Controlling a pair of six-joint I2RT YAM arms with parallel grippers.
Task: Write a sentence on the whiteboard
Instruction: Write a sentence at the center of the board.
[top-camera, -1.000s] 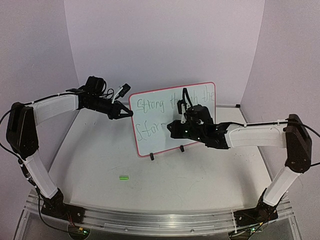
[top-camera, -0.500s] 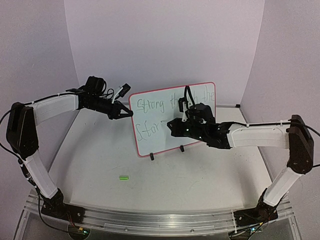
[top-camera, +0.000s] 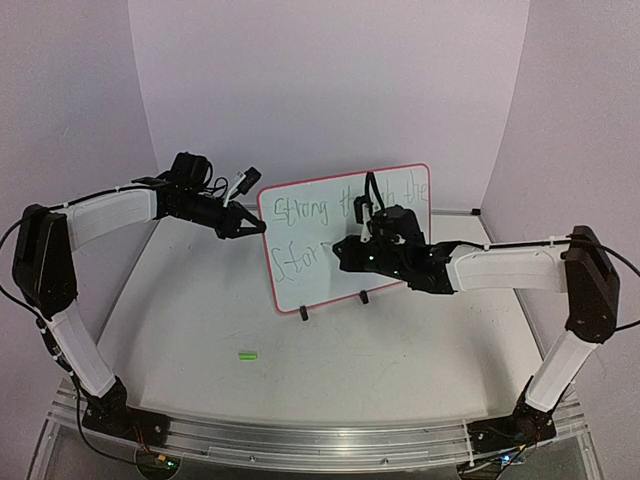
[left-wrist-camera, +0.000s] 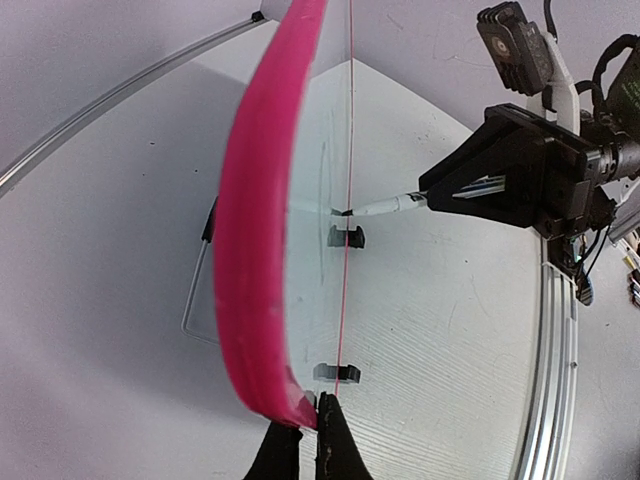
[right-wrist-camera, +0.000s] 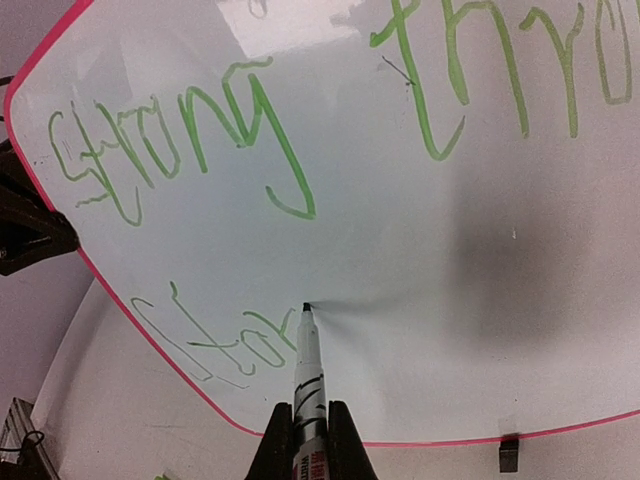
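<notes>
The whiteboard (top-camera: 320, 240) stands upright on two black clip feet, with green writing "Strong through the" on top and "Stor" below. My left gripper (top-camera: 258, 228) is shut on the board's pink left edge (left-wrist-camera: 255, 250); its fingertips (left-wrist-camera: 303, 425) pinch the frame. My right gripper (top-camera: 345, 250) is shut on a white marker (right-wrist-camera: 308, 385). The marker's tip (right-wrist-camera: 306, 307) touches the board just right of "Stor" (right-wrist-camera: 215, 335). In the left wrist view the marker (left-wrist-camera: 385, 206) meets the board's face edge-on.
A small green marker cap (top-camera: 247, 354) lies on the table in front of the board, toward the left. The board's clip feet (top-camera: 303, 314) rest on the tabletop. A metal rail (top-camera: 300, 440) runs along the near edge.
The right arm shifted slightly left along the second line, with the marker tip staying on the board. The left arm and the board have not moved.
</notes>
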